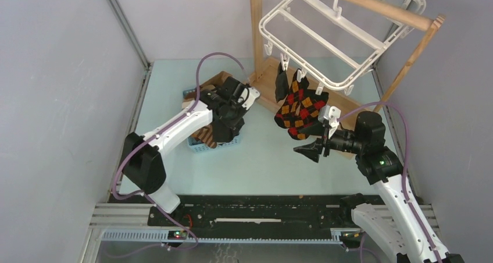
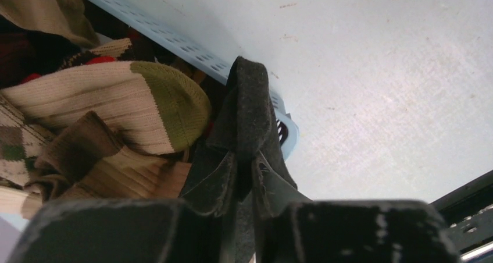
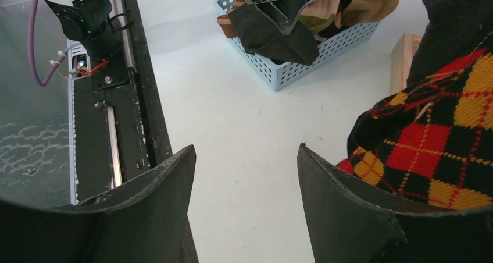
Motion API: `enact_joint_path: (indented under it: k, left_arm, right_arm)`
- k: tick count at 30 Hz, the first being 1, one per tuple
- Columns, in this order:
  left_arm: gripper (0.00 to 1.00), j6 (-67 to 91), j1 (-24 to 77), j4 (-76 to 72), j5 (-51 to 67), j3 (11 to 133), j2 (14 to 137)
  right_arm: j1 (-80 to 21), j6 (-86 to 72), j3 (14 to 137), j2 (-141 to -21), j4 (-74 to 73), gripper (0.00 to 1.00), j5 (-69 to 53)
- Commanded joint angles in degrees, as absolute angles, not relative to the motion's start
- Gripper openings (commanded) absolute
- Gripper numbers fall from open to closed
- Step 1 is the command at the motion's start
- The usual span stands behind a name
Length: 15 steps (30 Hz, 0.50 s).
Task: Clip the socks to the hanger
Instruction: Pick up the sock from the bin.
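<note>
Now: left hand (image 1: 225, 128) sits over the basket (image 1: 200, 147) on the left side of the desk (image 1: 261, 164). Its fingers are pinched tight on a black sock (image 2: 250, 100), whose cloth sticks out past the fingertips, above the basket's rim. Striped socks (image 2: 116, 94) in brown, cream and olive lie heaped inside the basket.

Right hand (image 3: 247, 176) is high over the desk, right of centre. Its fingers are spread wide with nothing between them. Just beside its right finger hang the argyle socks (image 1: 299, 109), black with red, orange and yellow diamonds, clipped along the near edge of the hanger (image 1: 325, 36). A dark sock (image 1: 281, 84) hangs from a clip just left of them.

Hanger is a white frame, tilted, hooked over the round rail of the wooden stand (image 1: 378, 8) at back right.
</note>
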State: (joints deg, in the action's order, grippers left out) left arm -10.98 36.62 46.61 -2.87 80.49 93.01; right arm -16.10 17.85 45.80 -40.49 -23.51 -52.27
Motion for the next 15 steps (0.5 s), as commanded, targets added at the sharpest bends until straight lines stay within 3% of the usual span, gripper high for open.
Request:
enact_joint_path:
  k: [1, 3, 9, 15]
  left_arm:
    - [0.08, -11.6, 36.8, 47.2, -3.3, 82.9, 91.8]
    - [0.01, -11.6, 36.8, 47.1, -4.2, 82.2, 90.8]
    - [0.00, -7.8, 38.4, 48.1, -6.3, 84.6, 82.6]
    - [0.00, -2.9, 42.1, 43.5, 0.4, 87.3, 73.7]
  right_arm:
    - [-15.7, 16.9, 45.8, -39.7, -21.6, 0.73, -53.7]
    - [-15.5, 17.5, 45.7, -39.4, -22.0, 0.73, -54.8]
    - [-16.4, 24.4, 45.7, -36.4, -25.7, 0.73, -58.8]
    - [-21.3, 32.3, 45.8, -34.4, -27.7, 0.76, -57.7]
